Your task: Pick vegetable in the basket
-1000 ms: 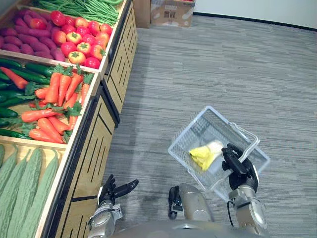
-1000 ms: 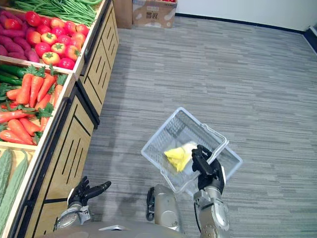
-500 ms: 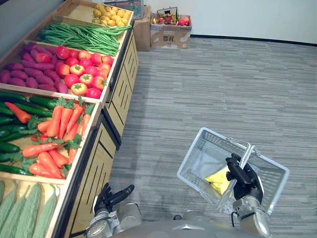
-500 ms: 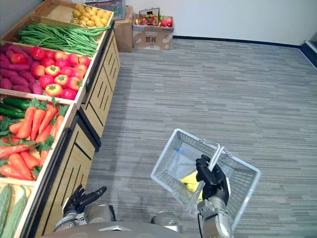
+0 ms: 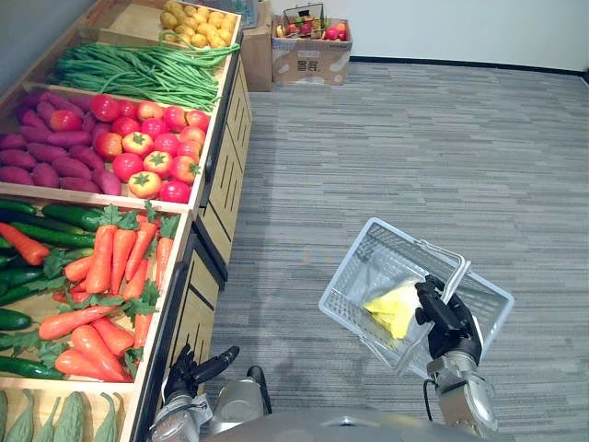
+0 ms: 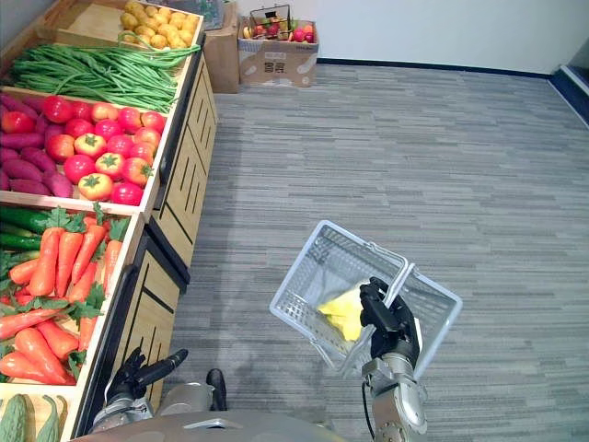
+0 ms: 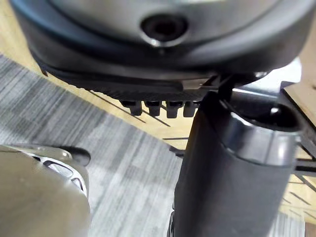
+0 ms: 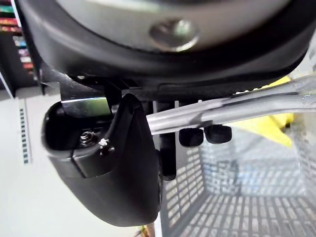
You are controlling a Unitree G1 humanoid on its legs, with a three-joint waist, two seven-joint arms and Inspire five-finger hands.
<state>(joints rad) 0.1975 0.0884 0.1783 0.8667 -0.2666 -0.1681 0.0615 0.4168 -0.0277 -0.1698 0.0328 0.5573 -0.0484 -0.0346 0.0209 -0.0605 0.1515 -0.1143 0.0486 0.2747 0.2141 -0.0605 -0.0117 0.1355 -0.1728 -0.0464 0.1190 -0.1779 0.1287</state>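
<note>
Right hand (image 5: 444,318) curled round handle (image 5: 458,273) of wire basket (image 5: 347,261), right of produce stand (image 5: 221,166). 1 yellow vegetable (image 5: 393,307) inside. Left hand (image 5: 198,366) low, fingers relaxed, empty. Likely between picks; next, robot moves on along stand.

A long wooden produce stand (image 5: 227,138) runs along one side of a grey carpeted floor (image 5: 414,138), its open bins stocked in a row. The farthest bin holds small yellow produce (image 5: 195,18), the next green beans (image 5: 138,72). Red tomatoes (image 5: 156,138) share a bin with purple sweet potatoes (image 5: 41,152). Next, carrots (image 5: 120,262) with green tops lie beside dark cucumbers (image 5: 46,230), and the nearest bin holds bumpy green gourds (image 5: 64,422). At the far end of the stand, by the wall, a cardboard box (image 5: 313,64) sits on the carpet.
</note>
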